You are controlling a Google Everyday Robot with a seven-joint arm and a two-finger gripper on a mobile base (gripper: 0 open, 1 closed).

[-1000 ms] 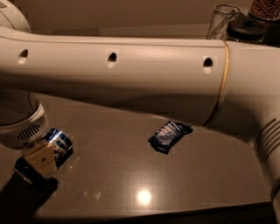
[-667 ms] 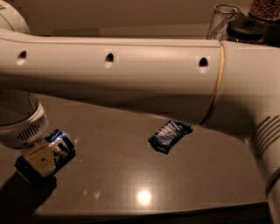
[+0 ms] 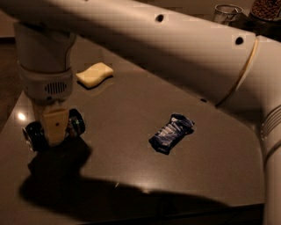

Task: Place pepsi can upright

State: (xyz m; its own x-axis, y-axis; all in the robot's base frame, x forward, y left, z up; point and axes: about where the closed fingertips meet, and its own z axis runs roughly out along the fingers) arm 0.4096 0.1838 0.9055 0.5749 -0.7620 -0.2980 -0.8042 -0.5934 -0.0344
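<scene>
The pepsi can (image 3: 77,123) is dark blue and is on its side at the left of the grey table (image 3: 131,101). My gripper (image 3: 54,132) hangs down from the wrist (image 3: 46,83) straight over it. One beige finger (image 3: 55,124) crosses the can's middle, so only the can's two ends show on either side of it. The gripper is shut on the can. The can is at or just above the table top, over its own dark shadow. I cannot tell whether it touches the table.
A flat blue-and-white snack wrapper (image 3: 171,132) lies mid-table. A yellow sponge (image 3: 94,74) lies at the back left. My white arm (image 3: 175,39) spans the top of the view. A glass (image 3: 227,13) and a jar (image 3: 266,9) stand at the back right.
The arm has lifted away from the back of the table, so the sponge now shows. The gripper has shut on the can, now with the wrist upright above it.
</scene>
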